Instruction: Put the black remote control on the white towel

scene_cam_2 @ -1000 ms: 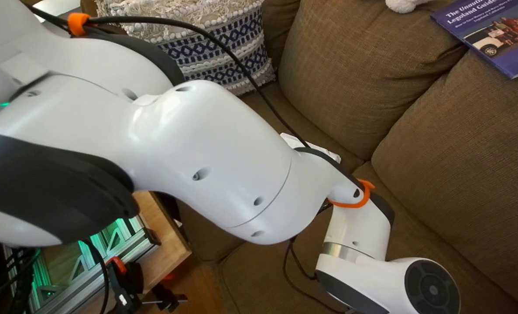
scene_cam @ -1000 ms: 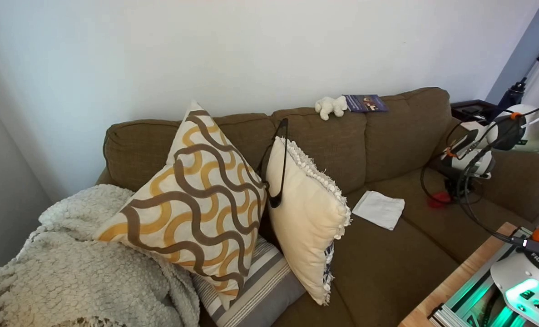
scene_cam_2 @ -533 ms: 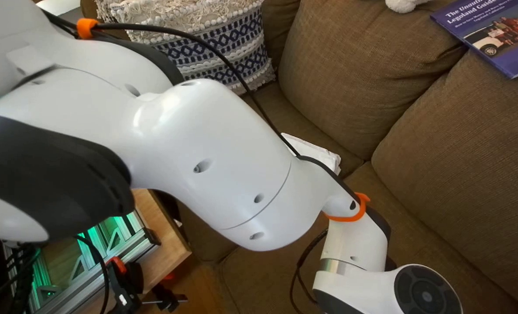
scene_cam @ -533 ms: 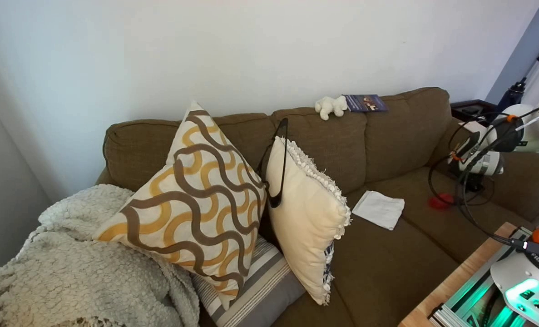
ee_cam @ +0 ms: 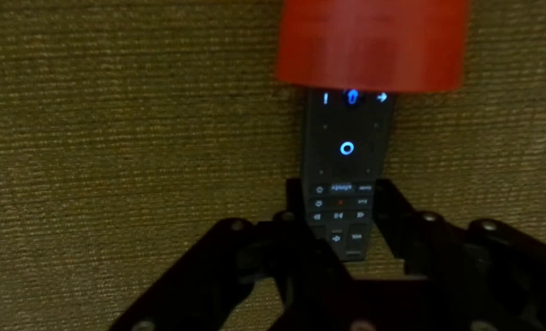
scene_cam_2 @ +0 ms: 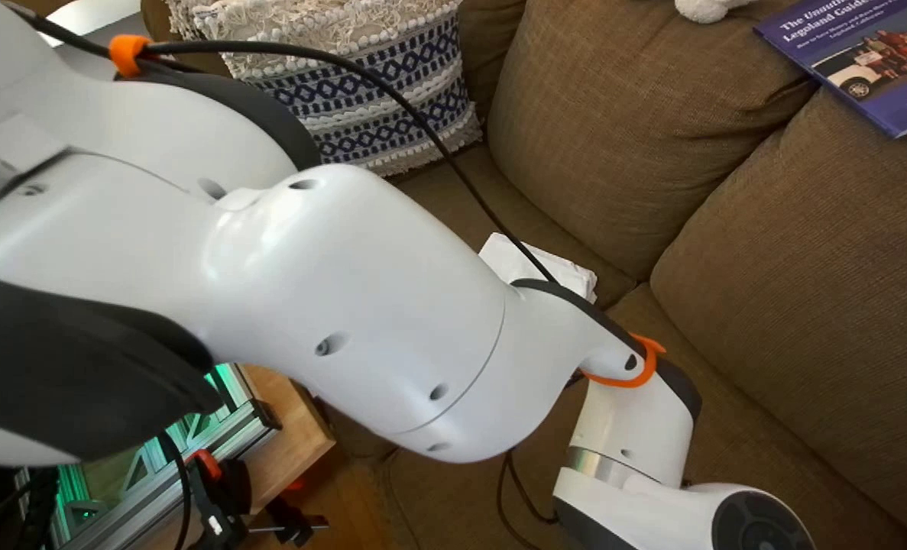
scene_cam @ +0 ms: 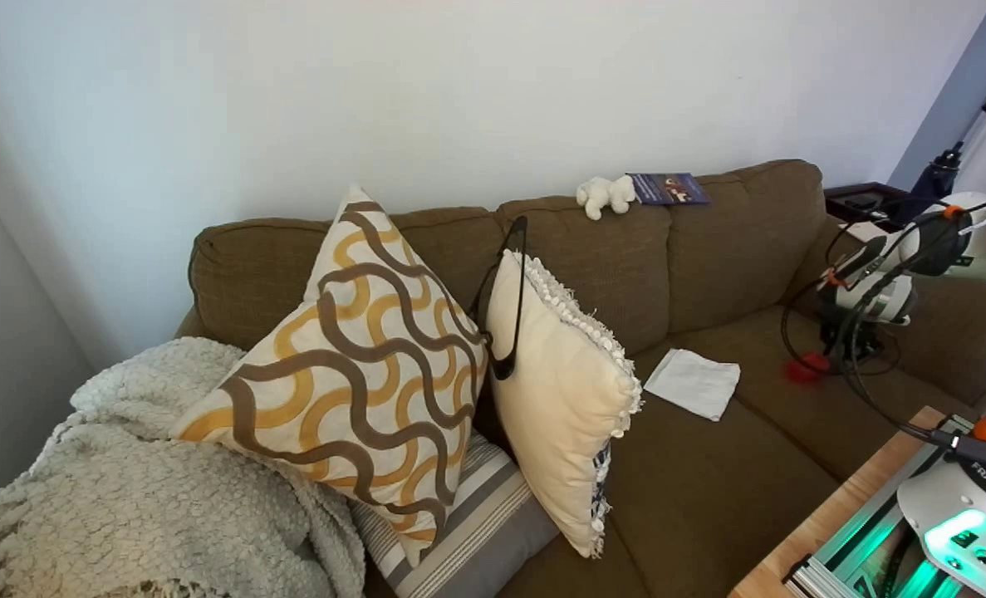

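Observation:
The black remote control [ee_cam: 346, 133] lies lengthwise in the wrist view, with lit keys. A red object covers its upper end. My gripper [ee_cam: 337, 200] has one dark finger against each long side of the remote and is opening. I cannot tell whether the remote is off the cushion. In an exterior view the gripper [scene_cam: 851, 339] is low over the right seat, partly behind cables, and the remote is hidden. The white towel [scene_cam: 694, 384] lies flat on the seat left of the gripper. It also shows partly behind the arm in an exterior view [scene_cam_2: 506, 260].
The red object [ee_cam: 374, 46] is close beside the gripper and also shows in an exterior view [scene_cam: 806, 368]. A cream fringed pillow [scene_cam: 555, 390] stands left of the towel. A white plush toy [scene_cam: 605, 197] and a book [scene_cam: 669, 188] lie on the backrest. Cables loop round the wrist.
In an exterior view the wrist and gripper have shifted right, then slightly back left. The arm sits a little lower in an exterior view and uncovers more of the towel. The towel has not moved.

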Action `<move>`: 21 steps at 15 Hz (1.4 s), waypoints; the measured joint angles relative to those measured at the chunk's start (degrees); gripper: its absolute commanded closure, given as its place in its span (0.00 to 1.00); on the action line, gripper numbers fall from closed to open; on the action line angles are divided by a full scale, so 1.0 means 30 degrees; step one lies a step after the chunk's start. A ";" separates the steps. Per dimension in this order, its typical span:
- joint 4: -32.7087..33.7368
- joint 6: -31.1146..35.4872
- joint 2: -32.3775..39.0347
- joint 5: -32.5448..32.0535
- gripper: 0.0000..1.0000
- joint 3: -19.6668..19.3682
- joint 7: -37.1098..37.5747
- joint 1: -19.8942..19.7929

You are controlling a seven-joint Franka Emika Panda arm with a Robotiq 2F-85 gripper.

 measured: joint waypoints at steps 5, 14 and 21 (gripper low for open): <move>0.0334 -0.0473 0.0001 0.0012 0.17 0.0360 -0.0445 -0.0406; 0.0322 -0.0427 0.0010 0.0012 0.00 0.0954 -0.0843 -0.0295; -0.0435 -0.0350 0.0053 0.0009 0.00 0.1174 -0.1246 -0.0008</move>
